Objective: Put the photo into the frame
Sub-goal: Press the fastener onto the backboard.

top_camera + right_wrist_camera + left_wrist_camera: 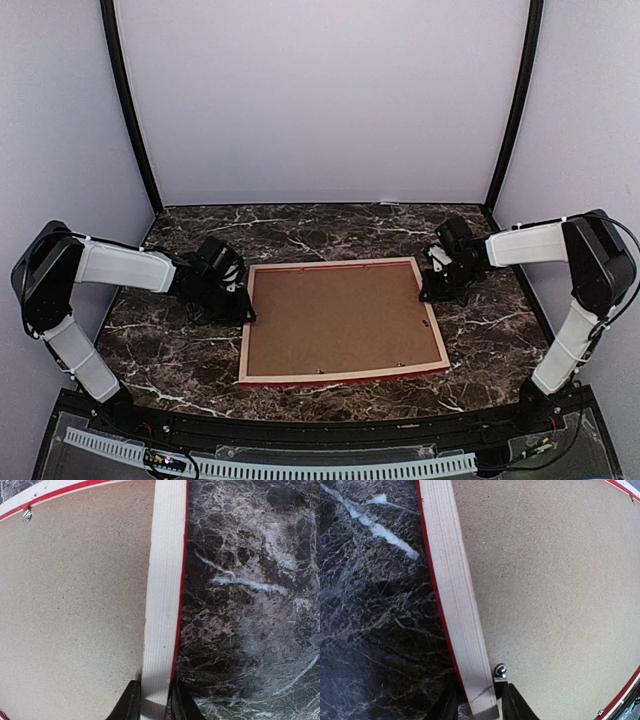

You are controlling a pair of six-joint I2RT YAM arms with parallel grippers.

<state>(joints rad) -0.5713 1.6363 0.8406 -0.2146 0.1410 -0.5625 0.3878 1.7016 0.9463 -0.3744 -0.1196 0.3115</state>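
Note:
The frame [342, 377] lies back-up on the marble table, its pale wood rails showing with a red edge beneath. A plain brown backing board [340, 318] fills it. The photo is hidden. My left gripper [243, 300] is at the frame's left rail. In the left wrist view the gripper [479, 702] has its fingers on either side of the rail [455, 595], still part open. My right gripper [432, 283] is at the right rail. In the right wrist view the gripper [154, 702] clamps the rail [164, 580].
A small metal turn clip [500, 670] sits on the backing board right by my left gripper's inner finger; another clip [27, 514] is near the far rail. Dark marble table [500, 320] surrounds the frame. White walls close in the back and sides.

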